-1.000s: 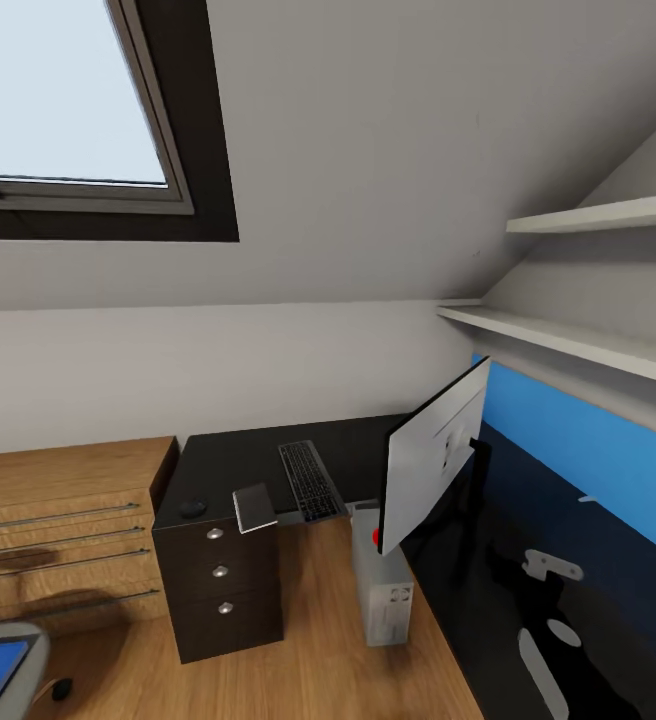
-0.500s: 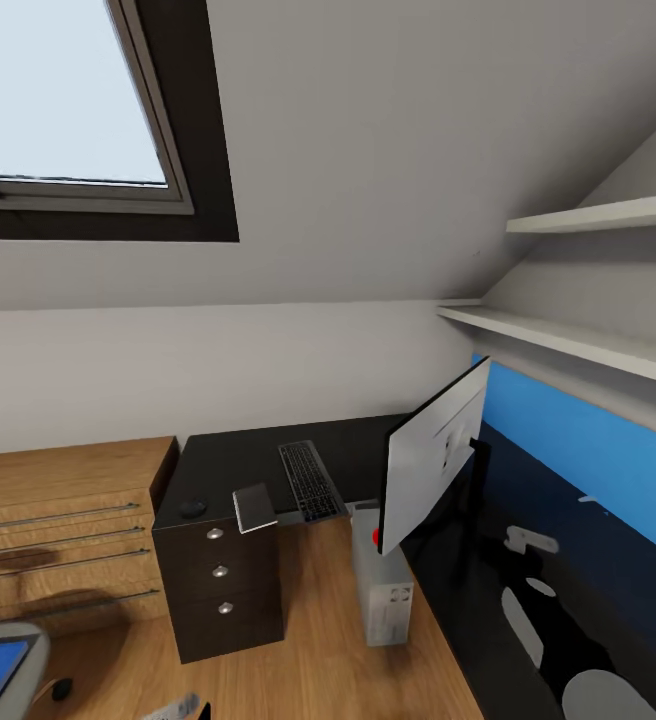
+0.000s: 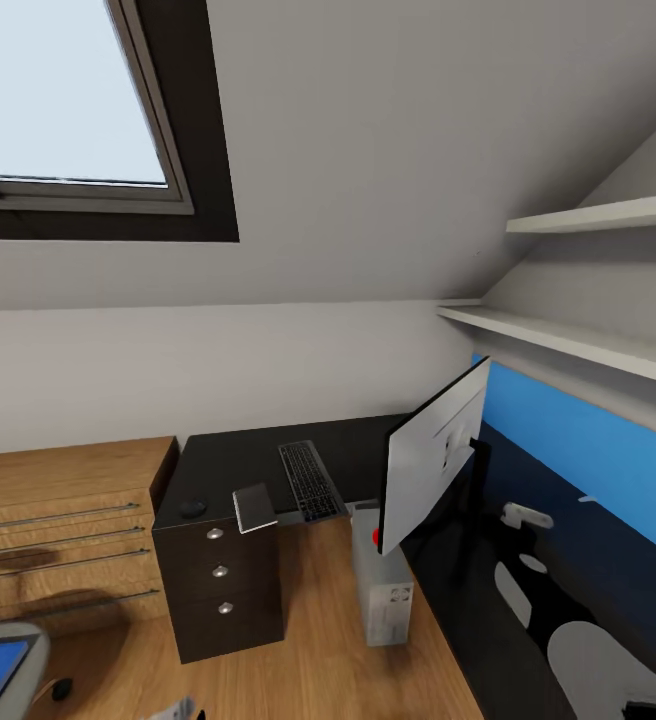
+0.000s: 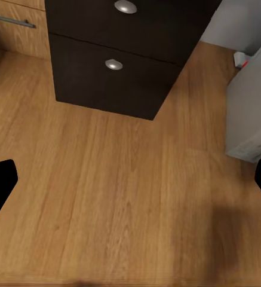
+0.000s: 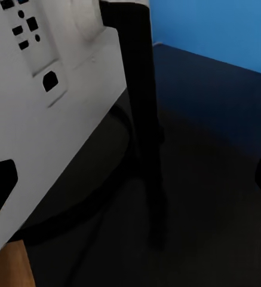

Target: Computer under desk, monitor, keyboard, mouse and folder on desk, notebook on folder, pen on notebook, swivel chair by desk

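Sloped attic walls and a skylight frame the head view; the black counter (image 3: pixel 258 462) carries the keyboard (image 3: pixel 308 482) and the monitor (image 3: pixel 430 462), rear facing us, the computer (image 3: pixel 380 590) beneath; left wrist view: left gripper (image 4: pixel 130 179) spread above wooden floor near drawers (image 4: pixel 121 63); right wrist view: right gripper (image 5: pixel 130 185) spread beside the monitor's stand (image 5: pixel 139 113); best approach slowly, gripping the stand low.

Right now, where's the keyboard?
In the head view, the keyboard lies on the desk, left of the monitor and right of the grey notebook.
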### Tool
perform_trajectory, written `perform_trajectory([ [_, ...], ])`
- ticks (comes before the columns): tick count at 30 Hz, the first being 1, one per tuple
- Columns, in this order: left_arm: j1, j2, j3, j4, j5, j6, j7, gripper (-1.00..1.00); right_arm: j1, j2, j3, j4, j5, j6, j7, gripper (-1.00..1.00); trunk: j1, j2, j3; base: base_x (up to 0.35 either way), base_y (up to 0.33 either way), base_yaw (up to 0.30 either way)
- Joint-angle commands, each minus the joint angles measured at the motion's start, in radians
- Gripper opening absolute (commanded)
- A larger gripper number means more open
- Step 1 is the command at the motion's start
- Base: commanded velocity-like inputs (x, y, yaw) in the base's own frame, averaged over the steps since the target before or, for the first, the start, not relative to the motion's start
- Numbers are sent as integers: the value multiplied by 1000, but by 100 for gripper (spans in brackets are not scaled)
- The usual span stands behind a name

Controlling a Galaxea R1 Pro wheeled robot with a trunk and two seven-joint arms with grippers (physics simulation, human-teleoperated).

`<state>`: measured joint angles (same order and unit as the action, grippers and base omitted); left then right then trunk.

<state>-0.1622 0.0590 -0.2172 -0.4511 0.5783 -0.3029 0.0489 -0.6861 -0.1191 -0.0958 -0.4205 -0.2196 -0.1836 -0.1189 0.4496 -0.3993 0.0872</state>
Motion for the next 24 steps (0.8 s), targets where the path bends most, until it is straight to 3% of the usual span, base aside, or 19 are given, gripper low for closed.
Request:
perform_trajectory([
  [1,0,1,-8,3,7,-4,5,100,-1,0,2,3,-11,-19,0,100,0,-1,0,0,0,0],
  [7,0,1,-7,12,8,-5,5,100,-2,1,3,55,-10,-106,2,100,0,-1,0,0,0,0],
  [14,1,-31,-5,52,8,-31,1,100,-40,39,12,15,-34,-114,7,100,0,-1,0,0,0,0],
  [24,1,-29,-8,73,0,-34,3,100,1,28,14,23,-32,-117,34,100,0,-1,0,0,0,0],
])
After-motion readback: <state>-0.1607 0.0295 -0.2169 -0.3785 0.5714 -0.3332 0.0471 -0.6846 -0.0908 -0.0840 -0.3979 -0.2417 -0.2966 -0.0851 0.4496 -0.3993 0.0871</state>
